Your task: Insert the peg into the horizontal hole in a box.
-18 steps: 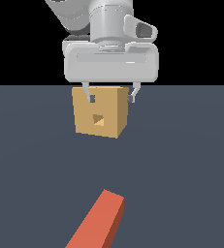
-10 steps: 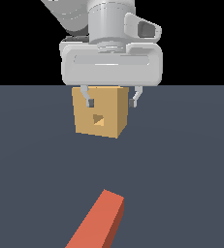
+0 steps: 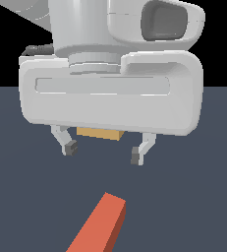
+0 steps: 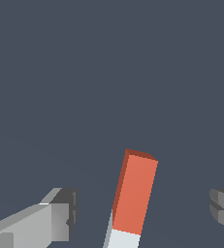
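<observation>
The peg (image 3: pixel 98 225) lies on the dark floor, its orange-red end pointing away towards the box. In the wrist view the peg (image 4: pixel 134 193) shows orange-red, turning pale grey at the frame edge. The tan box (image 3: pixel 99 133) is almost hidden behind my hand; only a thin strip shows, and the hole is hidden. My gripper (image 3: pixel 103 151) is open and empty, hanging above the floor between box and peg. In the wrist view the gripper (image 4: pixel 142 208) has its fingers (image 4: pixel 57 218) spread wide to either side of the peg's red end, above it.
Flat dark blue-grey floor (image 3: pixel 198 197) all around, with black background behind. My large white hand (image 3: pixel 110 98) fills the upper part of the exterior view.
My gripper has moved towards the camera and lower, from beside the box to over the peg's red end. It now covers nearly all of the box. The peg has not moved.
</observation>
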You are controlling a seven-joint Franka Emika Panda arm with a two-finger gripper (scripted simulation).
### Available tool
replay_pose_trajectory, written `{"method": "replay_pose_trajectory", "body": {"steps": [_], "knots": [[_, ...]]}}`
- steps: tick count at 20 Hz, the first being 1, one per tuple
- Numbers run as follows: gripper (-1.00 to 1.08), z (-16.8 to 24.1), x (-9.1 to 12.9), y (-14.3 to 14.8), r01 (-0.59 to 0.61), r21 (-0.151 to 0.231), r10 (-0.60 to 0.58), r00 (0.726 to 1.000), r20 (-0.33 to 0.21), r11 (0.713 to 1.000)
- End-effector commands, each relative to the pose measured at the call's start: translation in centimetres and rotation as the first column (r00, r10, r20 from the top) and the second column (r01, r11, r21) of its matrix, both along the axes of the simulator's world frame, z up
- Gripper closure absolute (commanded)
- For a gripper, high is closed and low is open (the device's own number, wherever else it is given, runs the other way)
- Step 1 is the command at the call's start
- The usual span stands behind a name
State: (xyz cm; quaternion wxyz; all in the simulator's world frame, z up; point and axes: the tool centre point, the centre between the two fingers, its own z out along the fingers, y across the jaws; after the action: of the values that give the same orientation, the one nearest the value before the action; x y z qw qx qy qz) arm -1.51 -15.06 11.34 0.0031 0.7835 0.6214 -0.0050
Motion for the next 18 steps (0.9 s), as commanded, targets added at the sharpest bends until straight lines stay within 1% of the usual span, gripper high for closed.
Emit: {"method": "replay_pose_trajectory", "body": {"steps": [1, 5, 9, 13, 18], "knots": [[-0.92, -1.4, -1.1, -4.1, 0.072, 0.001, -0.072, 0.997, 0.002, 0.997], [-0.92, -3.1, -2.7, -8.7, 0.154, 0.005, -0.154, 0.988, 0.003, 0.988], [-0.92, -4.1, -3.8, -11.4, 0.204, 0.008, -0.204, 0.979, 0.004, 0.979], [-0.92, -4.6, -4.3, -12.5, 0.224, 0.009, -0.224, 0.975, 0.004, 0.975], [-0.92, -4.8, -4.3, -12.4, 0.222, 0.009, -0.222, 0.975, 0.003, 0.975]]}}
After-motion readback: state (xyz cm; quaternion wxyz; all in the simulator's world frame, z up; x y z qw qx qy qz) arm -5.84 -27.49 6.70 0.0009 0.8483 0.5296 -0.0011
